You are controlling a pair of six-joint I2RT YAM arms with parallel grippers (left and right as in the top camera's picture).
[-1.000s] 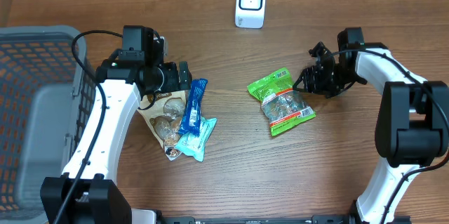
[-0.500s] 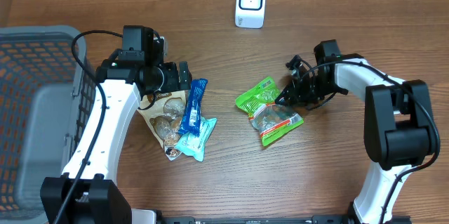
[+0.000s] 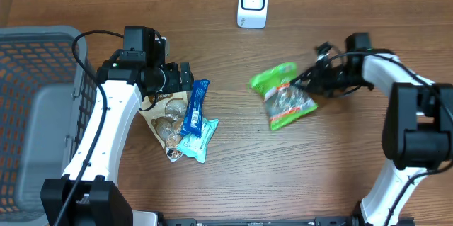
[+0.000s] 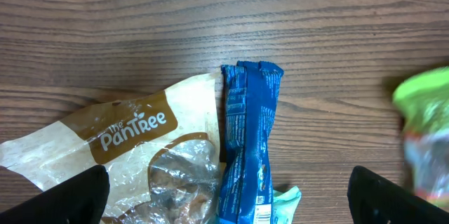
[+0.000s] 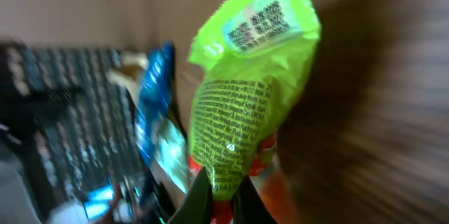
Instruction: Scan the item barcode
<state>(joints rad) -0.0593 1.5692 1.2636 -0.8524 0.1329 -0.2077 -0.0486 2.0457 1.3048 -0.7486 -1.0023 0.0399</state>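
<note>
Green bag (image 3: 283, 95): bright green top with a white printed label, clear lower half with a red-orange band, lumpy contents showing through. It sits in front of the scanner (image 3: 253, 3), a little to the robot's right of it and well apart. It is blurred in the overhead view, so I can't tell whether it is clear of the table.

The right arm reaches in from the right of the scanner, forearm bent inward, wrist pointing at the bag. The right gripper (image 3: 311, 83) is clamped on the bag's right edge. In the wrist view the fingers (image 5: 200, 196) pinch the red-orange end and the green end stands tilted beyond them.

The left arm is left of the scanner and nearer the robot, elbow out. The left gripper (image 3: 185, 77) is spread wide with nothing in it, above the top of the blue bar (image 3: 193, 107).

The bar lies on the brown bag (image 3: 164, 116), and the teal packet (image 3: 200, 139) is at its lower end. Basket (image 3: 42, 113) is farthest left of the scanner.
</note>
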